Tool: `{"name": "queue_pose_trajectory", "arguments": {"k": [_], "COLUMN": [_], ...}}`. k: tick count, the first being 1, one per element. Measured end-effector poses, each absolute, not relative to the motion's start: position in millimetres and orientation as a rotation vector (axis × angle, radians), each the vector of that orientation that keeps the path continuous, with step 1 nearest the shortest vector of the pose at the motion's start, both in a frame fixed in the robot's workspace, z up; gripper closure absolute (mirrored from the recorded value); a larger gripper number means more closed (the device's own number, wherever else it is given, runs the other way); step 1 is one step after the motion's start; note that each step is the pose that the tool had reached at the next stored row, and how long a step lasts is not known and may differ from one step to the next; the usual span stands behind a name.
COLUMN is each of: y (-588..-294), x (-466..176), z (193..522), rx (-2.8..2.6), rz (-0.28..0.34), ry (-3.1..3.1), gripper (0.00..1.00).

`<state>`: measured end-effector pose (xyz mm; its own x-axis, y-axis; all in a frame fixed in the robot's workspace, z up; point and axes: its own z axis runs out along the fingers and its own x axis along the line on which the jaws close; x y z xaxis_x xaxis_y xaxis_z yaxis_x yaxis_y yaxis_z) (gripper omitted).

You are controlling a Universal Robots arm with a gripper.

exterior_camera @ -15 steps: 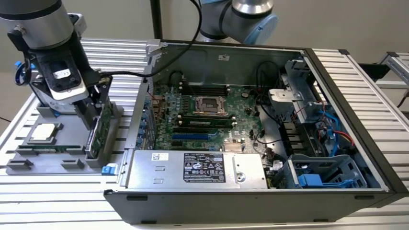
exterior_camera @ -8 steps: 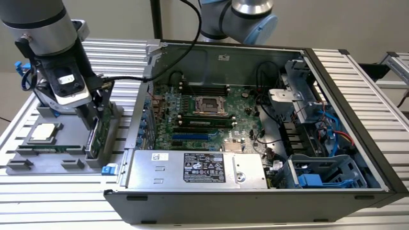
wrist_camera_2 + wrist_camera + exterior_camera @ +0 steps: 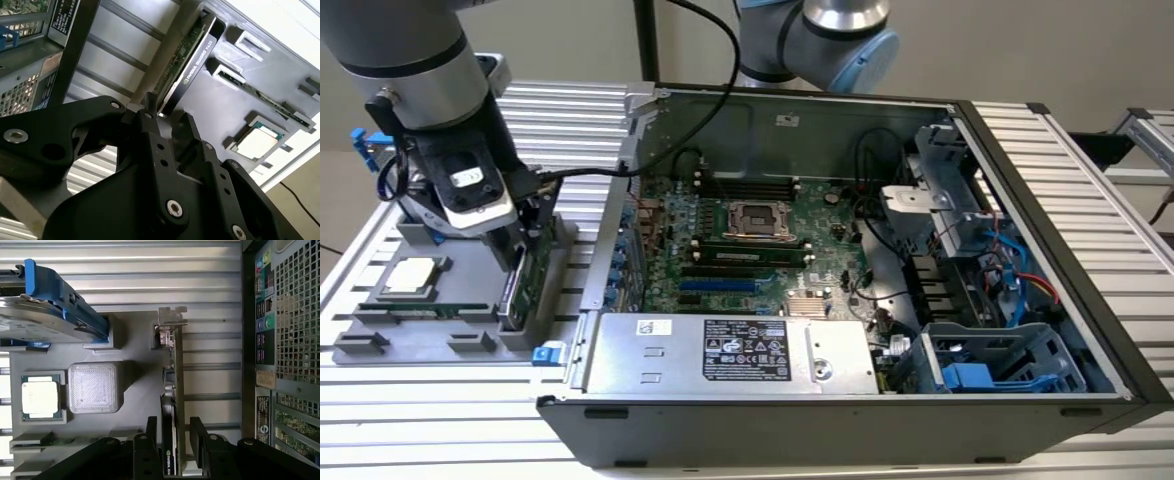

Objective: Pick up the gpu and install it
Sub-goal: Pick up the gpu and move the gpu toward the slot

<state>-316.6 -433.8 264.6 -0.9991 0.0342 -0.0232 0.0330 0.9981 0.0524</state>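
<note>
Silver arm (image 3: 403,45), black gripper (image 3: 173,432) (silver screws (image 3: 173,208))

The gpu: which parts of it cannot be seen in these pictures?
Exterior view: the gripper hides the upper and back part of the gpu, standing in the gray tray.
First wrist view: the open pincer and the picture's edge cut off its black-covered end.
Second wrist view: the pincer's body covers its near end, so contact cannot be judged.

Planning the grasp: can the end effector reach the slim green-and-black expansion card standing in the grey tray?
Likely yes: the end effector straddles the slim green-and-black expansion card, open fingers either side, nothing blocking.
</note>
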Motion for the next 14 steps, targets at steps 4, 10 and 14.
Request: {"name": "queue_pose_trajectory", "arguments": {"k": [4,10,14], "y": [-433.8,-433.3,-433.2], "x": [-316.6,-316.9,-317.9], "z": [257.5,250.5,247.7], "rx": [0.052,0.050,0.040], "rz": [0.083,0.084,0.084], "ry": [3.116,3.116,3.116], "gripper": [0.00,0.00,0.00]}}
